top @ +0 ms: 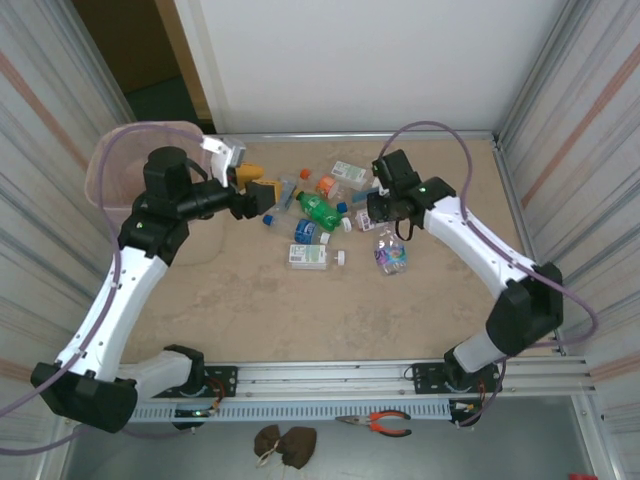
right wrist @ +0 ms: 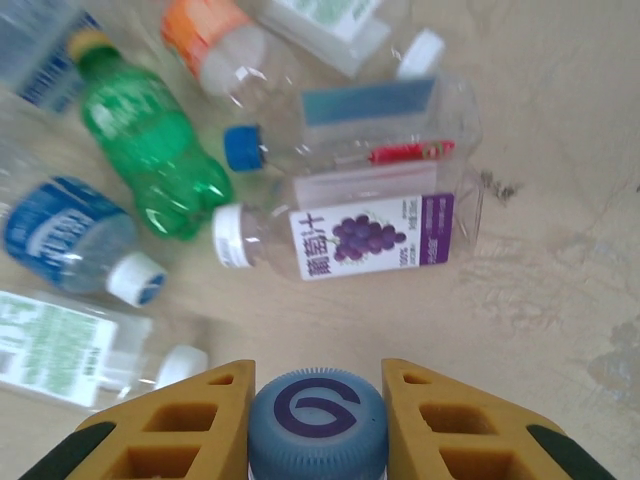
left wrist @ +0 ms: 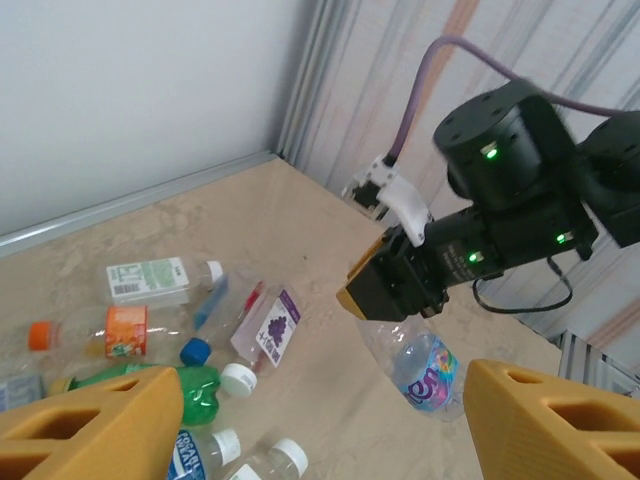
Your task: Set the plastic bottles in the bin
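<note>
**Right end effector** (top: 386,213) — closed on the blue cap (right wrist: 317,428) of a clear bottle (left wrist: 418,365) with a blue-and-purple label. The bottle hangs tilted beneath it, to the right of the pile. Whether its base touches the surface (top: 300,310) cannot be told.

**Left end effector** (left wrist: 320,440) — fingers wide apart with nothing between them, at the pile's left edge, near the bin.

**Bin** (top: 125,132) — pale pink, at the far left, partly behind the left arm (top: 150,260).

**Loose bottles** — lying on their sides, clustered on the surface toward the far wall:
- green bottle (right wrist: 155,150)
- grape-label bottle (right wrist: 350,235), just beside the green one
- orange-label bottle (right wrist: 215,40)
- blue-label bottle (right wrist: 65,235)
- white-and-green-label bottle (top: 308,257), nearest the arms
</note>
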Motion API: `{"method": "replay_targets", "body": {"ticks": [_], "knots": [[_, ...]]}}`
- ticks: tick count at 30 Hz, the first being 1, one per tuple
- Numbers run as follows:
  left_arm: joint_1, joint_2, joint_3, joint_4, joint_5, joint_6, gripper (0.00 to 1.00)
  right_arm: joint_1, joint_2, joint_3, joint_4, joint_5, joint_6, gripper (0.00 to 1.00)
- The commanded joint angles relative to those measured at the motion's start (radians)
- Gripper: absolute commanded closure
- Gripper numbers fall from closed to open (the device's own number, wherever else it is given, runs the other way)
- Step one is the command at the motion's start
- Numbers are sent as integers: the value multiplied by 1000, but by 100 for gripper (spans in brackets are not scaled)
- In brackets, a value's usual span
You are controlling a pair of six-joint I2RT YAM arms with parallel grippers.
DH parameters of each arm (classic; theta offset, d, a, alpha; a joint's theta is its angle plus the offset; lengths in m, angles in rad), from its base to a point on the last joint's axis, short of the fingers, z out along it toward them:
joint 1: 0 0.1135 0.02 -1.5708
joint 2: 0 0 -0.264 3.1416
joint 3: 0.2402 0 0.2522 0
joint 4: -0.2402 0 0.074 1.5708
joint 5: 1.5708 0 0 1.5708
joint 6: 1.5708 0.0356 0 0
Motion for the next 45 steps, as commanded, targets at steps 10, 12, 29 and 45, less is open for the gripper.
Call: {"method": "replay_targets", "body": {"ticks": [10, 12, 29, 45], "knots": [[-101, 25, -17, 102, 28, 41, 25, 25, -296, -85, 206, -101, 97, 74], [-119, 32, -20, 116, 37, 42, 25, 28, -329, -96, 234, -124, 116, 74], [-274, 176, -43, 378, 194, 4, 16, 81, -446, -138, 519, -267, 109, 73], [-348, 299, 17, 487, 481, 1, 12, 146, -490, -118, 630, -441, 28, 73]]}}
